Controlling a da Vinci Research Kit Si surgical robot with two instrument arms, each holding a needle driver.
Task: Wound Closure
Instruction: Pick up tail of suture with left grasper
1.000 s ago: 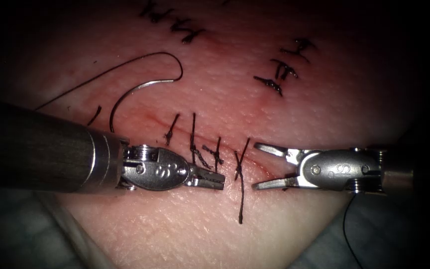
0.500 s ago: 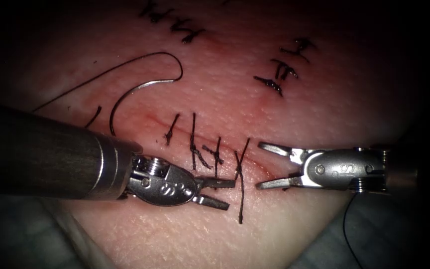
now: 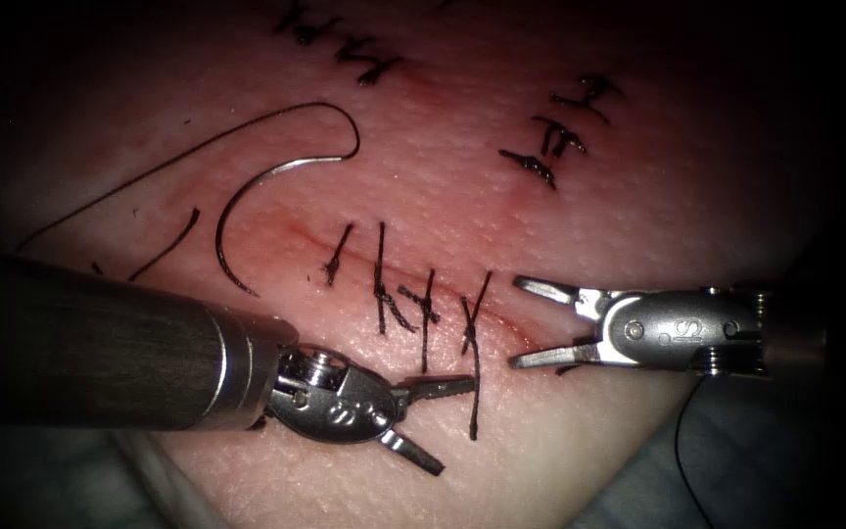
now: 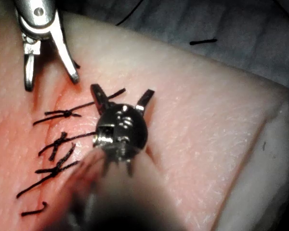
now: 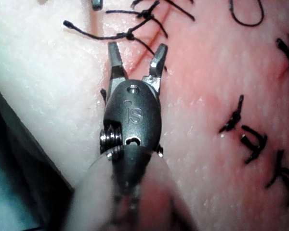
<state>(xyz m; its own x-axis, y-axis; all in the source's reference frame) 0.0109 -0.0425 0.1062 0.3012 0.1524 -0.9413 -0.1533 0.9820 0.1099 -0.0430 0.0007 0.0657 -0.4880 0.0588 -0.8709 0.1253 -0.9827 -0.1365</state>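
A: Left tool [image 3: 433,423]: jaws spread wide, nothing between them. Upper jaw tip sits just beside the long loose tail [image 3: 474,392] of the last stitch [image 3: 475,315]; lower jaw points away over bare tissue [image 3: 560,460].

B: Right tool [image 3: 529,324]?

A: Jaws apart, empty as well. They straddle the right end of the cut [image 3: 526,335], facing the same stitch from the other side.

B: So the tail lies between the two tools?

A: Yes. It runs roughly straight up and down, crosswise to both sets of jaws. The left tool's upper jaw is the nearer, almost touching it. The left wrist view agrees: open jaws [image 4: 121,97] with a strand passing at one tip.

B: Needle?

A: Needle [image 3: 247,211] lies free on the tissue, well apart from both tools, up and left of the left tool's jaws, left of the stitches. Not in the tissue, as far as I can judge. Thread [image 3: 198,147] loops off its end.

B: Room to move?

A: Bare tissue below the tail; the tissue edge lies beyond that.
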